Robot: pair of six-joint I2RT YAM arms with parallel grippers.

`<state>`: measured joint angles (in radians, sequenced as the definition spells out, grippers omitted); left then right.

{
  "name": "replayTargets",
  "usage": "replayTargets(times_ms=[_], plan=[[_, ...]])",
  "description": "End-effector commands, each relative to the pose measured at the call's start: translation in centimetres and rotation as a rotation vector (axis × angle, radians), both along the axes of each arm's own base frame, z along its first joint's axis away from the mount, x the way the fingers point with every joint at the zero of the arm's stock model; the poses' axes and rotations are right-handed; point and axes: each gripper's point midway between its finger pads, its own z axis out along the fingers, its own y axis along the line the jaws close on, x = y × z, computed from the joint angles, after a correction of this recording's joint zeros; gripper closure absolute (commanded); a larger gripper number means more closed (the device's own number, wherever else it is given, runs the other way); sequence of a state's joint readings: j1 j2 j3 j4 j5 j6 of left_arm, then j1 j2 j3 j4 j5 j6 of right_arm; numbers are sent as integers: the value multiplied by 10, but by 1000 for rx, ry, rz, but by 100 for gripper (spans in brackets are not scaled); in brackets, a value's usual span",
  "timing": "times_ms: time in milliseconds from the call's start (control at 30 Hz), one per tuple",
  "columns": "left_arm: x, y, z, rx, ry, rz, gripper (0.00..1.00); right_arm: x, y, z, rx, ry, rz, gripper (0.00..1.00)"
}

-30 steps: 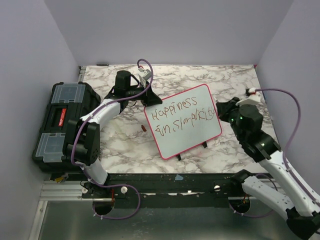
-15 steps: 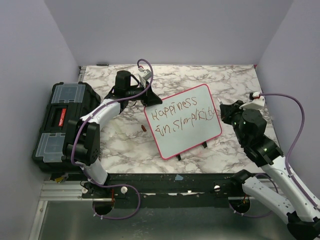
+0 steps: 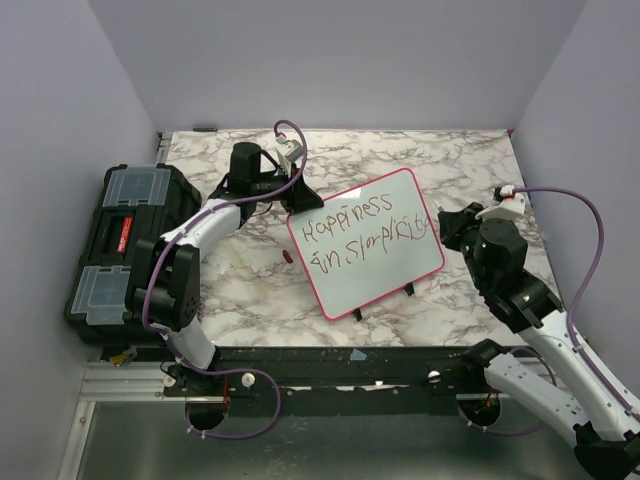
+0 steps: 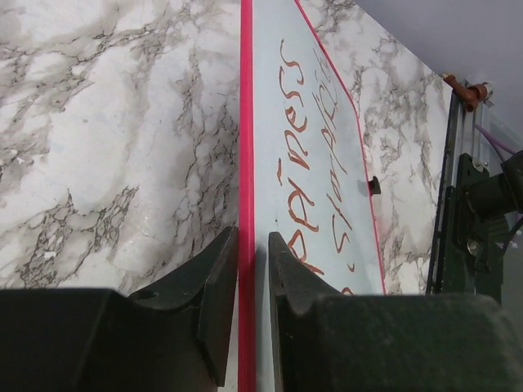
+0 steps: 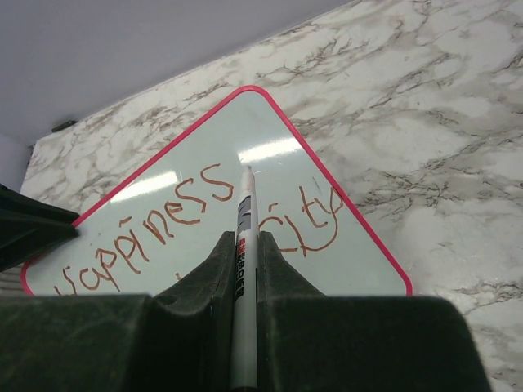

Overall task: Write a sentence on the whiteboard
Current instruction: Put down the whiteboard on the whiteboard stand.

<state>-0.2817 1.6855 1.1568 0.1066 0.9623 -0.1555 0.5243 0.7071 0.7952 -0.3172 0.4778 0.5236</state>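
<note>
— Two lines make up the sentence (image 3: pixel 362 232) on the whiteboard (image 3: pixel 400 262), which sits mid-table (image 3: pixel 240 285).
— And the grippers?
— The left gripper (image 4: pixel 253 249) is pinched onto the whiteboard's pink far-left edge. The right gripper (image 5: pixel 243 249), at its right side, is clamped around a marker (image 5: pixel 243 214).

The whiteboard (image 3: pixel 382 282) carries the sentence (image 3: pixel 366 233) in red-brown handwriting, roughly "Happiness in Simplicity", over two lines.

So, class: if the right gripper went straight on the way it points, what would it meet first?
Most likely the whiteboard: the marker in the right gripper aims at its face by the sentence, though depth is unclear.
</note>
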Motion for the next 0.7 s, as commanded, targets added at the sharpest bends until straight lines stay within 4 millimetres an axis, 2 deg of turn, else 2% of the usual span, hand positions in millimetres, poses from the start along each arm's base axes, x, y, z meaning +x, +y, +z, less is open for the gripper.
replayTargets(times_ms=[0, 400, 533, 667], plan=[[3, 1, 16, -9, -110, -3, 76, -1, -7, -3, -20, 15, -33, 99], [1, 3, 21, -16, -133, -1, 69, -3, -14, -2, -42, 22, -60, 99], [0, 3, 24, -18, -139, 1, 64, -4, -16, 0, -37, 10, -70, 99], [1, 5, 26, -17, -149, 11, 54, -3, -16, -1, -46, 17, -69, 99]])
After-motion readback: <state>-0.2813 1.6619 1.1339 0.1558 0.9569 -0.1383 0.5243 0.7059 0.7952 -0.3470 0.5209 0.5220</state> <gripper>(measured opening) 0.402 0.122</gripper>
